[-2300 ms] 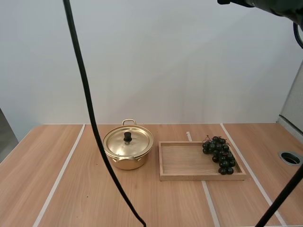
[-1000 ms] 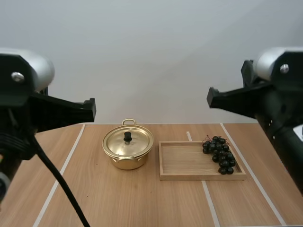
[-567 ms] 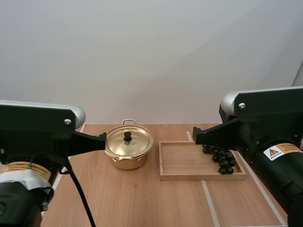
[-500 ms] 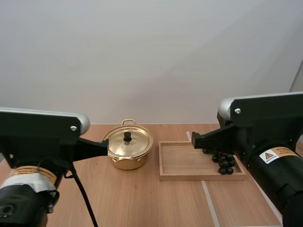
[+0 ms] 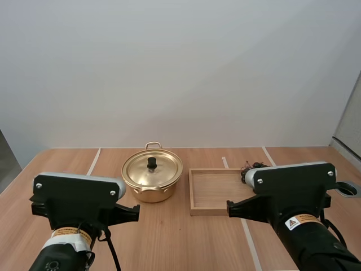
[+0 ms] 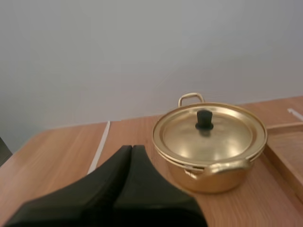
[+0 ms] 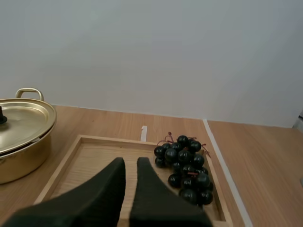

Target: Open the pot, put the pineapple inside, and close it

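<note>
On the desk, the left gripper is held shut and empty, short of the pot toward the back edge. Its lid is on; the jaws should be opened, centred on the black knob, and the lid lifted straight. Grapes, taken as the fruit to load, lie at the right end of the tray, with the right gripper nearly closed and empty before them. Pale stripes cross the wood; a plain white wall is behind.

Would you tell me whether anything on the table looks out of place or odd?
Nothing is spilled or askew: the lid sits squarely on the pot, and the tray lies flat. The one oddity is the fruit in the tray, a bunch of grapes rather than a pineapple.
</note>
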Action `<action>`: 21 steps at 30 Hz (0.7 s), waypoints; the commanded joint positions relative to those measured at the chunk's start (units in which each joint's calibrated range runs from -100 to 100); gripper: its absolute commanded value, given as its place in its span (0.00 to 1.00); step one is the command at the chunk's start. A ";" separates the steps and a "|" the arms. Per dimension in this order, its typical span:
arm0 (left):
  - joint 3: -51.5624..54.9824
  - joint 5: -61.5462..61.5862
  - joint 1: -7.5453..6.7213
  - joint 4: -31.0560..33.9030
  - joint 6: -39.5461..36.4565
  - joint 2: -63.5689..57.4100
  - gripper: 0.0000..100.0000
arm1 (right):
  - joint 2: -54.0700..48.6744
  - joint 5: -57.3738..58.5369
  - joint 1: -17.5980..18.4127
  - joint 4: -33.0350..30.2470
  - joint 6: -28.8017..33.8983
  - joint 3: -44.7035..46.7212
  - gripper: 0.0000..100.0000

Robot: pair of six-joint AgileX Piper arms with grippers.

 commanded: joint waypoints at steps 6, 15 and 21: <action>0.36 3.57 -0.26 -4.60 -0.18 -0.41 0.00 | -0.17 8.53 1.16 3.47 5.03 0.35 0.17; 0.36 4.42 0.54 -9.34 -0.52 -0.41 0.00 | -0.17 5.11 1.74 -1.46 5.03 2.74 0.24; 0.36 5.78 0.74 -12.77 -0.69 -0.41 0.00 | -1.57 2.76 0.94 -6.29 5.03 5.58 0.29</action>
